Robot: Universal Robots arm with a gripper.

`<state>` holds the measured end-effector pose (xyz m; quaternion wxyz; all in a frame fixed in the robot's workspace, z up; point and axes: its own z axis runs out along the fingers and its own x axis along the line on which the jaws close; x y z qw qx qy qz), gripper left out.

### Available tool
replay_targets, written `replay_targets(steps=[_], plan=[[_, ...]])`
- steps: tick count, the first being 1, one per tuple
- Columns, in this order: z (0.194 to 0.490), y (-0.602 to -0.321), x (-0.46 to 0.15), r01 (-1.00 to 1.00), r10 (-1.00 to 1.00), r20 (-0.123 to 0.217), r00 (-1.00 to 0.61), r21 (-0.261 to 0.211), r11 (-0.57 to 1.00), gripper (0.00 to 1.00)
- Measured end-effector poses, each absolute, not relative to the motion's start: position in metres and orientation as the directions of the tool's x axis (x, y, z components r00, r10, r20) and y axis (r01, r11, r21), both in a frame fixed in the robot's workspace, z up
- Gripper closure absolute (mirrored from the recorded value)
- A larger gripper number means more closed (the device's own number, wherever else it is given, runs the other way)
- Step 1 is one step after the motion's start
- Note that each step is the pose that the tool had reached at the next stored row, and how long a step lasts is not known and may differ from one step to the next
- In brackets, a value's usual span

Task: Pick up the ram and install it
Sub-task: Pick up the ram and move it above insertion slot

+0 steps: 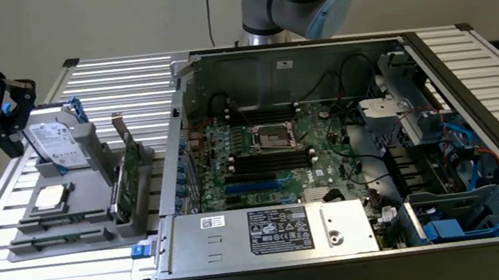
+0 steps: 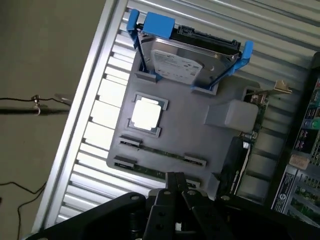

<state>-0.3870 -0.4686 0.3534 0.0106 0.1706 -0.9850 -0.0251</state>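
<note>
Two ram sticks stand on their long edges in the grey holder tray point(image 1: 27, 250), seen edge-on as thin green strips: one ram stick point(image 1: 60, 221) point(image 2: 161, 154) and a second ram stick point(image 1: 58, 240) point(image 2: 149, 172) beside it. My gripper point(image 1: 10, 144) point(image 2: 175, 186) hangs above the table at the exterior view's left, over the tray's outer side near the hard drive. Its fingers are shut together with nothing between them. In the wrist view the fingertips point(image 2: 171, 181) sit just over the nearer ram stick, well above it.
The tray also holds an upright hard drive in a blue frame point(image 1: 59, 145) point(image 2: 190, 62), a square silver processor point(image 1: 52, 197) point(image 2: 146, 114) and an upright green expansion card point(image 1: 130, 171). The open computer case point(image 1: 473, 81) lies to the exterior view's right, with black memory slots point(image 1: 271, 159) on the motherboard.
</note>
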Motion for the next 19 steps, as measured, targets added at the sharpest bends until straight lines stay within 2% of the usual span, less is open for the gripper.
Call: replay_targets(steps=[19], plan=[[0.3437, -0.4686, -0.3869, -0.635, -0.636, 0.012, -0.772, 0.053, 0.771, 0.89]])
